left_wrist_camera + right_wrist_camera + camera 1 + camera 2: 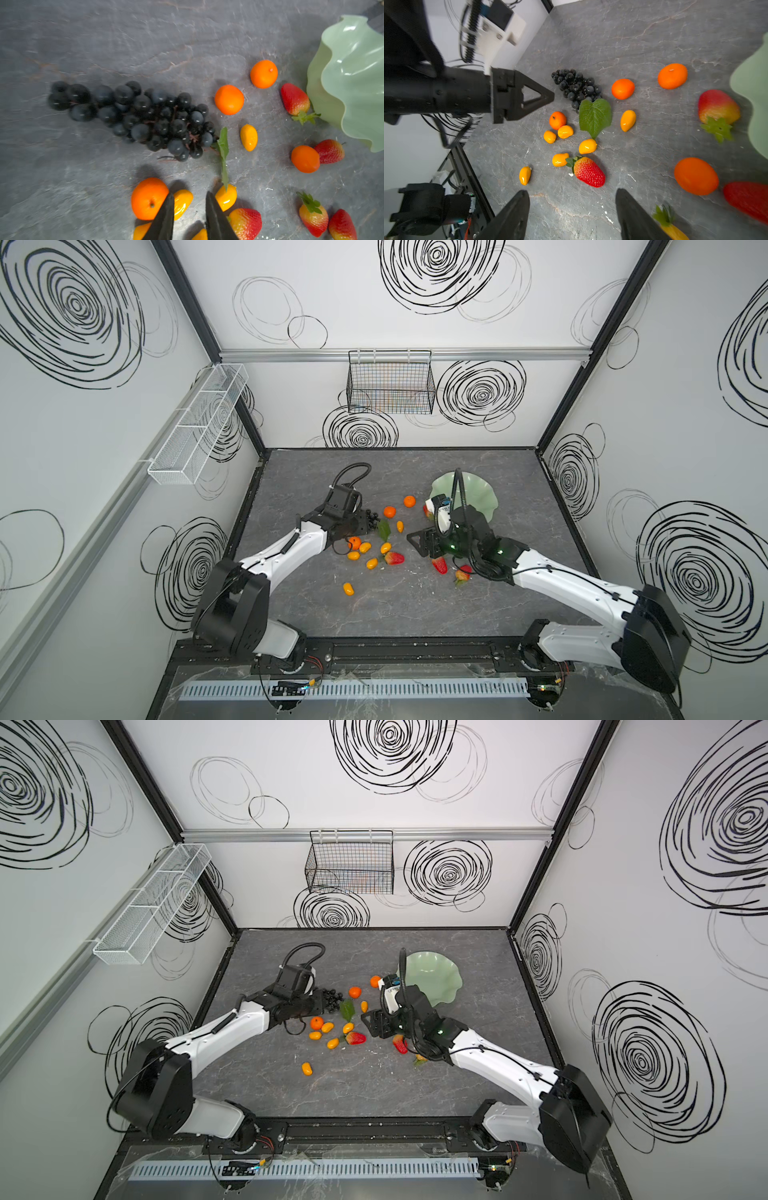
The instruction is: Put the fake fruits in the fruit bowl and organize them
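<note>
Two grippers: left gripper with tips slightly parted, nothing between them; right gripper spread wide, holding nothing.
Fruit bowl: pale green, wavy rim; on the counter at 1 o'clock from its middle in both top views; all visible fruit lies outside it.
Grape bunch: dark, lying flat at 10 o'clock, near the left gripper's tips; green leaf at its stem end.
Tangerines: two between bunch and bowl, one beside the left gripper, one by the right gripper.
Kumquats: six, mostly at 6 to 8 o'clock of the leaf.
Strawberries: one among the kumquats, one just beside the bowl's 9 o'clock wall, others by the right arm.
</note>
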You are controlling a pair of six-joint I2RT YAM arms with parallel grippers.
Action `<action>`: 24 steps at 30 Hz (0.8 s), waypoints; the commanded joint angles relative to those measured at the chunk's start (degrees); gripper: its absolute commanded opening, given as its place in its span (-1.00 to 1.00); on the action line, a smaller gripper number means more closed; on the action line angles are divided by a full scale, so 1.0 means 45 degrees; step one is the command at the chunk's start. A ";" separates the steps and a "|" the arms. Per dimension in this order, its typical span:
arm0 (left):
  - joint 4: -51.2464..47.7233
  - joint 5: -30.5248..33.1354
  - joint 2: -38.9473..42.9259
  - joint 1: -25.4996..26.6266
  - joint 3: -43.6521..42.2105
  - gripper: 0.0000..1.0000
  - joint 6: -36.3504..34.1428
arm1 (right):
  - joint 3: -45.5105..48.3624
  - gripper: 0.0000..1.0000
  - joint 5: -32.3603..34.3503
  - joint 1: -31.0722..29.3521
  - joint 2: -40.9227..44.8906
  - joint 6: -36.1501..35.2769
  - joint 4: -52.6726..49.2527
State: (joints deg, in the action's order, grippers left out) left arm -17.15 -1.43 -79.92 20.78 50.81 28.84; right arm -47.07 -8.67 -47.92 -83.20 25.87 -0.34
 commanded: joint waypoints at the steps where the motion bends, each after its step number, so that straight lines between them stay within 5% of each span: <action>1: 0.0235 0.0049 0.1641 -0.0647 -0.1022 -0.35 0.0877 | -0.1643 0.20 0.0224 -0.0532 -0.1698 0.0154 0.0138; 12: 0.0272 -0.0522 0.5304 -0.2024 -0.3511 -0.25 0.1599 | -0.6222 -0.16 -0.0322 -0.1401 -0.6784 0.0311 -0.1465; 24: 0.1120 -0.2120 0.5295 -0.2408 -0.3705 -0.22 0.1462 | -0.8778 -0.28 0.0867 -0.0767 -0.9600 0.0660 -0.4070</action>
State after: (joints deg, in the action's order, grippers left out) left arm -15.62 -8.03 -55.88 10.22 34.44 34.96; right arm -84.07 -7.20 -53.39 -124.64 27.46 -14.35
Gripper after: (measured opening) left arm 0.389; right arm 0.361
